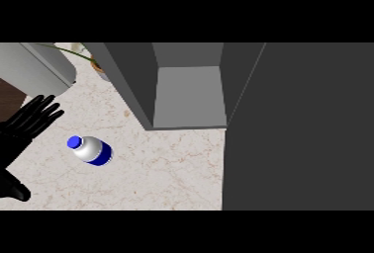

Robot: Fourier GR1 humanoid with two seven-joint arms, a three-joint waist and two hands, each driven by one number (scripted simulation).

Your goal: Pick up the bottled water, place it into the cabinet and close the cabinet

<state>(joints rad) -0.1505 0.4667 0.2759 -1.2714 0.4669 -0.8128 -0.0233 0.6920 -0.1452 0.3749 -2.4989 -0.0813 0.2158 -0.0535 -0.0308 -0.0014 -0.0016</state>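
While nothing was yet grasped, the left hand [29, 121] showed at the view's left edge, fingers straight and spread wide, holding nothing. Right hand not seen anywhere. Bottled water [90, 150] stood on the marbled counter [161, 173], just right of that hand and slightly nearer the viewer than its fingertips, apart from it, no contact. Blue cap [74, 142] pointed up and a bit toward the upper left, so the long axis looked roughly upright, seen from above; blue band round the white body. Left hand was the nearer one by judgement, the only one available.

Farther back and right, the cabinet [190, 99] stood open, grey inside visible, nothing seen in it. Its dark door [300, 128] swung out, filling the right side of the view. Bare counter lay between bottle and opening; nothing blocked that path. Far left: a grey appliance-like block [40, 66], and a potted plant [91, 59], partly hidden behind the cabinet's side wall.
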